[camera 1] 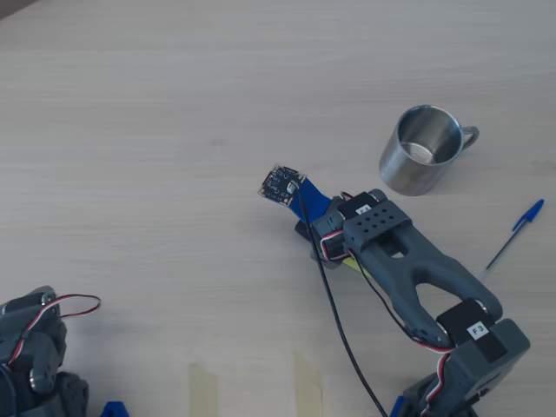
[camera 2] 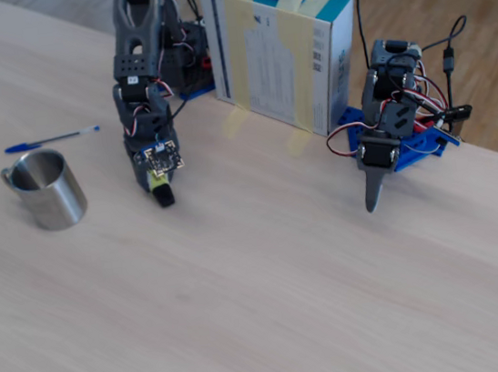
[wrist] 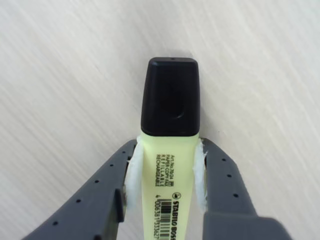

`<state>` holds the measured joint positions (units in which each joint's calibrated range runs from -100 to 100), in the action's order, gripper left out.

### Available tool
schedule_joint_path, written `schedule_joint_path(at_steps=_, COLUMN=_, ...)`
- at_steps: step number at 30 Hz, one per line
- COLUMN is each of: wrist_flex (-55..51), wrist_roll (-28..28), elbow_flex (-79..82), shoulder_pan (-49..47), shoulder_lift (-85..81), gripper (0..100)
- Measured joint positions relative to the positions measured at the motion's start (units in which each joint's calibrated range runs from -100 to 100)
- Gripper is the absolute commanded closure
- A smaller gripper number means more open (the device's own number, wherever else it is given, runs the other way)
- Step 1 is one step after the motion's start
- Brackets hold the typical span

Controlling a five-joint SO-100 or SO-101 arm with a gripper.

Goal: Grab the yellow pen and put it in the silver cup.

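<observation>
i see the table [camera 1: 156,130] under everything. the silver cup [camera 1: 420,149] stands upright, just above my arm in the overhead view. my gripper [wrist: 166,172] is closed on the yellow pen [wrist: 169,130], padded fingers [wrist: 132,172] squeezing both sides, black cap pointing away.

pale wood-grain table [camera 1: 130,130]. the silver cup [camera 1: 420,149] stands upright near its right edge in the overhead view, a blue ballpoint pen [camera 1: 516,233] lying closer to that edge. two tape strips [camera 1: 204,391] at the bottom edge.
</observation>
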<state>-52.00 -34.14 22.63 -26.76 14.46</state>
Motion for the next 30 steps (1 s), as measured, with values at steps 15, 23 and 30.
schedule_joint_path(at_steps=15, wrist_flex=0.0, wrist_roll=0.0, elbow_flex=0.0, shoulder_pan=-0.5, shoulder_lift=-0.3, gripper=92)
schedule_joint_path(at_steps=23, wrist_flex=0.0, wrist_roll=0.0, elbow_flex=3.6, shoulder_pan=-2.4, shoulder_lift=-7.2, gripper=92)
schedule_joint_path(at_steps=30, wrist_flex=0.0, wrist_roll=0.0, elbow_flex=6.1, shoulder_pan=-2.8, shoulder_lift=-13.7, gripper=92)
